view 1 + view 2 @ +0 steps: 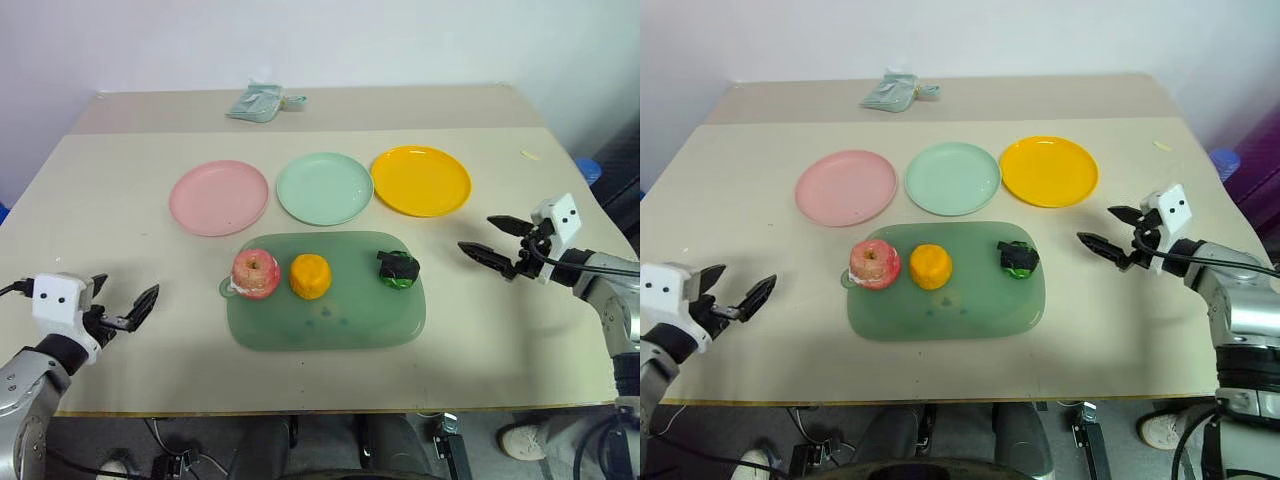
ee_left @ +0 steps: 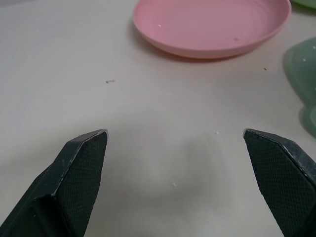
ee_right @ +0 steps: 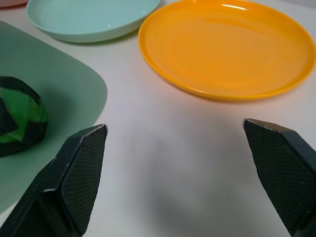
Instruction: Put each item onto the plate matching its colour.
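Right, here is the pale beige table (image 1: 120, 200) with three round shallow plastic plates lined up in a row across its middle: the pink plate (image 1: 218, 197) on the left, the mint green plate (image 1: 324, 188) in the centre, the orange-yellow plate (image 1: 421, 180) on the right, each just beside its neighbour and all three bare. Nearer the robot lies a large translucent green rounded-rectangle mat (image 1: 330, 320), and all three items sit along its far side. The red-pink apple (image 1: 256, 273) stands upright at the mat's left end, stem dimple up. The orange fruit (image 1: 310, 276) sits just beside it, a small gap between them. The small dark green-and-black lump (image 1: 398, 269) rests near the mat's right corner, well apart from the orange fruit. In the right wrist view that lump lies on the mat with the mint green plate beyond it and the orange-yellow plate off to the right.

The left pincer (image 1: 128, 304) hovers low over bare table to the left of the mat, its two black fingers spread wide with nothing between them. The right pincer (image 1: 493, 242) hangs to the right of the mat, aimed toward the lump, fingers likewise spread wide and empty. At the table's far edge lies a crumpled pale green cloth bundle (image 1: 262, 101).
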